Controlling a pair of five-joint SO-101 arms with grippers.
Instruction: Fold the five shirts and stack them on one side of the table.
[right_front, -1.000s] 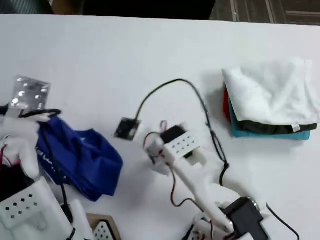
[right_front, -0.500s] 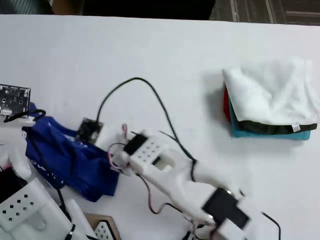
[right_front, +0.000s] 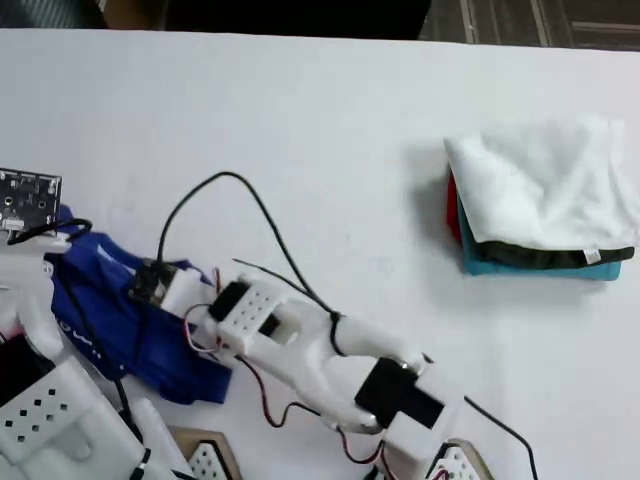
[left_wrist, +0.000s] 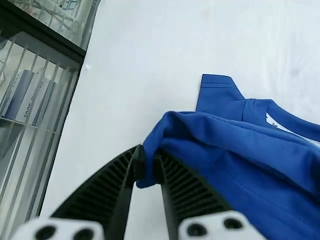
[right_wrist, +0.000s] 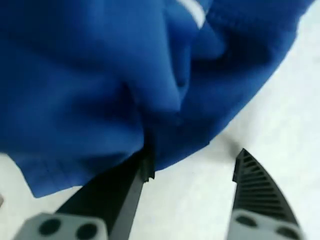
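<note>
The crumpled blue fabric shirt (right_front: 165, 350), lower left in the high view, is pinched by the left gripper (left_wrist: 148, 160). The right gripper (right_wrist: 195, 162) is spread at its edge; closing there seems called for before folding.

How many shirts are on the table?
5. Four are stacked on the right: a white shirt on top, a dark shirt under it, a teal shirt lowest, a red shirt peeking out. The blue shirt lies crumpled on the left.
</note>
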